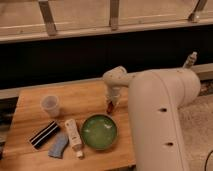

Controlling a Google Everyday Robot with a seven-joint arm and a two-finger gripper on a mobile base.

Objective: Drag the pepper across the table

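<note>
The pepper point(109, 106) is a small dark red-brown piece on the light wooden table point(80, 97), just above the rim of the green bowl point(99, 132). My gripper point(112, 101) reaches down from the white arm onto the pepper's upper end, at the table's right side. The arm's white wrist hides the gripper's upper part and the table's right edge.
A clear plastic cup point(50, 105) stands at the left. A white tube point(73, 137) lies beside the bowl. A black-and-white striped packet point(43, 135) and a blue-grey cloth point(58, 145) lie at the front left. A dark wall runs behind the table.
</note>
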